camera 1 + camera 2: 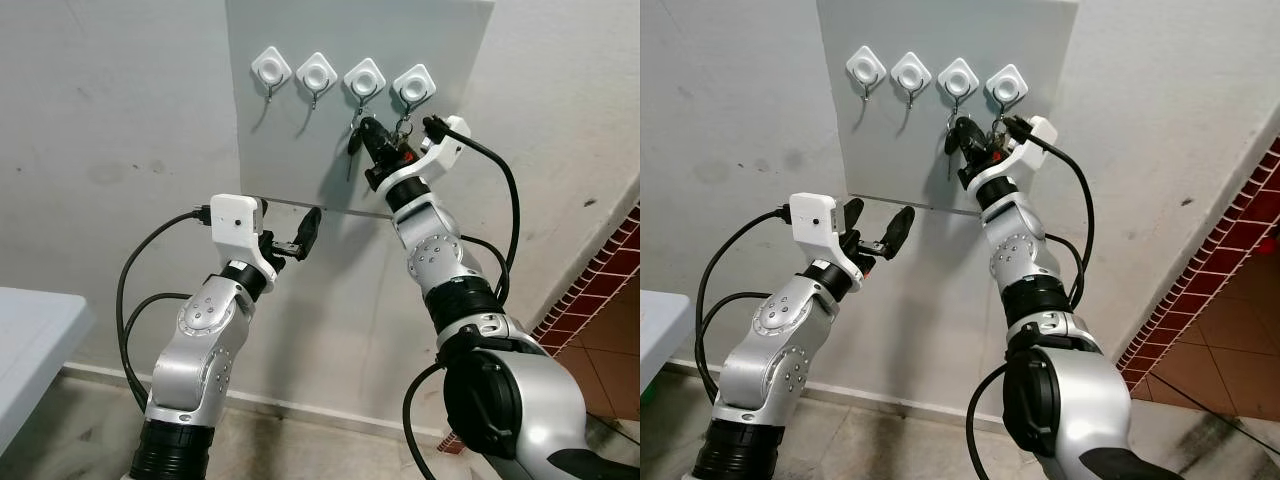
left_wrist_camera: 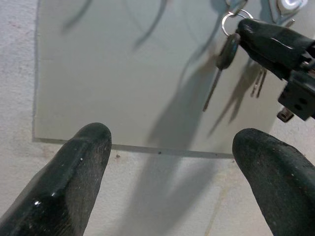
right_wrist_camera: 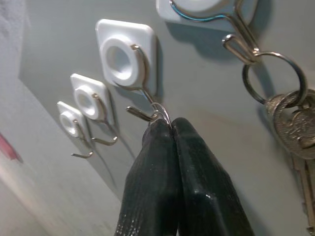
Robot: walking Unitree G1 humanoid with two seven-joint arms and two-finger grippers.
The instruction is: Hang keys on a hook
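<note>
Several white hooks sit in a row on a grey panel [image 1: 290, 150]. My right gripper [image 1: 373, 135] is raised to the third hook [image 1: 365, 76], shut on a key ring [image 3: 165, 114]. The ring touches that hook's wire [image 3: 142, 114] near its upturned tip; I cannot tell if it is looped over. A black-headed key [image 2: 227, 51] dangles from the ring below the fingers. Another bunch of keys [image 3: 290, 129] hangs on the fourth hook [image 1: 413, 82]. My left gripper [image 1: 878, 226] is open and holds nothing, lower down by the panel's bottom edge.
The two left hooks [image 1: 271, 68] [image 1: 318, 72] carry nothing. A white table corner [image 1: 30, 330] juts in at the far left. Red-brown tiles [image 1: 600, 270] line the wall and floor on the right. Black cables loop beside both forearms.
</note>
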